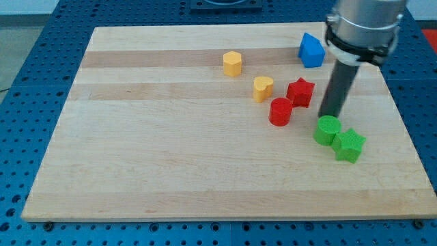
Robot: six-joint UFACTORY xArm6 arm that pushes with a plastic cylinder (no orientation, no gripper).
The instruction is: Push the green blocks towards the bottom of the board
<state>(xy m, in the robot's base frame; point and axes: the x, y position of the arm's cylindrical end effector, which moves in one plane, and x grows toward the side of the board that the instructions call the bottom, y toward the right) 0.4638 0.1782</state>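
A green cylinder (327, 130) and a green star block (349, 145) lie touching each other at the view's right, in the lower half of the wooden board (171, 171). My tip (330, 116) stands right at the top edge of the green cylinder, seemingly touching it. The rod rises from there to the arm's grey end at the view's top right.
A red cylinder (280, 111) and a red star (300, 91) lie just left of my tip. A yellow heart (263, 88) and a yellow hexagon (233, 63) lie further left. A blue house-shaped block (311, 50) lies near the top edge.
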